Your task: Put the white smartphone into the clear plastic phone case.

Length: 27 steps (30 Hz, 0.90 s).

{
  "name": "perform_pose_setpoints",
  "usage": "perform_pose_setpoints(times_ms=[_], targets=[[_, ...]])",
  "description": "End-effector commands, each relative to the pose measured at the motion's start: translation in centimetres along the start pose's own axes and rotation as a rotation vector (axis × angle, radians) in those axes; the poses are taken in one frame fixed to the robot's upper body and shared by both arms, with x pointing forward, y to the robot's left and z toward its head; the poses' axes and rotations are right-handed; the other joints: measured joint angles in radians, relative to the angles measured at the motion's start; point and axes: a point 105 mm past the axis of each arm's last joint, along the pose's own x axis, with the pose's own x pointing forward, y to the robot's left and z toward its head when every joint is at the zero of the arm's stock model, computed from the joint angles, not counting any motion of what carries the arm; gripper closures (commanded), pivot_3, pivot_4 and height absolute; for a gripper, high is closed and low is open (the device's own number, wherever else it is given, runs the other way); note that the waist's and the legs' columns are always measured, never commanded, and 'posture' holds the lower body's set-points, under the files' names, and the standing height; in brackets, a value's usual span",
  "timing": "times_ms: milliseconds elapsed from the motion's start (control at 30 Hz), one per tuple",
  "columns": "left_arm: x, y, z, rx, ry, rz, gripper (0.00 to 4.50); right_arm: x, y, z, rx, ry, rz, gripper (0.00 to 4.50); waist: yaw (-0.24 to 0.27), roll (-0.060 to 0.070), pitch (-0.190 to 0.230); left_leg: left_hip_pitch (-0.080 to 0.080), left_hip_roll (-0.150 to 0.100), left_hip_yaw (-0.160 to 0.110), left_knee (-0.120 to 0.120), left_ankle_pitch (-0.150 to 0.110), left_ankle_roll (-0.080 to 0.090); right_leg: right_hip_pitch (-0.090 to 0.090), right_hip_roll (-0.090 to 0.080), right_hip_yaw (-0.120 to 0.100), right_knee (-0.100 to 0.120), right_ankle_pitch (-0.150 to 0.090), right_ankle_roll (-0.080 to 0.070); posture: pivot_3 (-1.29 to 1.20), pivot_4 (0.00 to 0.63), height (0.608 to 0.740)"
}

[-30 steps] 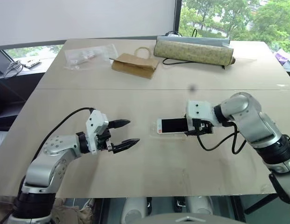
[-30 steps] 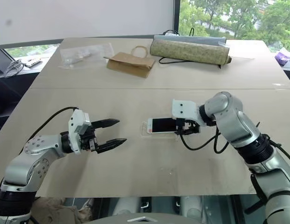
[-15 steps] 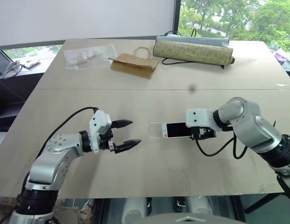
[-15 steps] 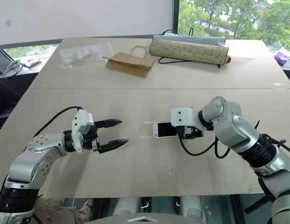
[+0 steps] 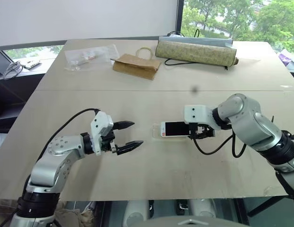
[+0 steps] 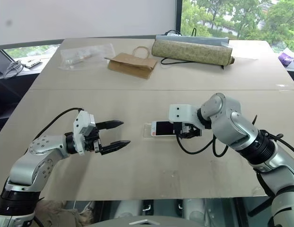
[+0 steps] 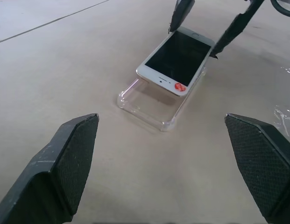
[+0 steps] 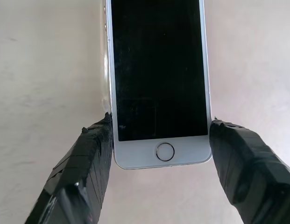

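1. Support: light wooden table, made of two boards; the seam runs across the middle of the frame.
2. Centre: clear plastic phone case lies flat on the near board.
3. Upper left: crinkled clear plastic bag with small items inside.
4. Top centre: flattened brown paper bag, looped handle toward the far edge.
5. Upper right: patterned roll lying lengthwise, with a black cable beside it on the tabletop.

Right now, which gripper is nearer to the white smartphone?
Right. The right gripper grips the white smartphone at its sides; the left gripper hangs open, apart from it.
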Motion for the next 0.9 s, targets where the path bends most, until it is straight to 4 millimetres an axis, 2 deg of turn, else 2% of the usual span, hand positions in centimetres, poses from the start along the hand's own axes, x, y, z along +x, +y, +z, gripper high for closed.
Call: perform_pose_setpoints(times_ms=[33,500,900], targets=[[0.3,-0.5,0.6,0.029,-0.015,-0.018,0.00,-0.8,0.2,1.3,-0.057,-0.029,-0.002,1.68,0.000,0.000,0.000,0.000,0.000,0.000,0.000,0.000,0.000,0.000,0.000,0.000,0.000,0.000,0.000,0.00,0.150,0.740],[0.3,-0.6,0.8,0.033,-0.018,-0.010,0.00,-0.6,-1.0,0.9,-0.033,-0.003,-0.070,1.68,0.000,0.000,0.000,0.000,0.000,0.000,0.000,0.000,0.000,0.000,0.000,0.000,0.000,0.000,0.000,0.00,0.150,0.740],[0.3,-0.6,0.8,0.038,-0.020,-0.006,0.00,-0.2,-0.3,0.8,-0.060,0.008,-0.059,1.68,0.000,0.000,0.000,0.000,0.000,0.000,0.000,0.000,0.000,0.000,0.000,0.000,0.000,0.000,0.000,0.00,0.150,0.740]])
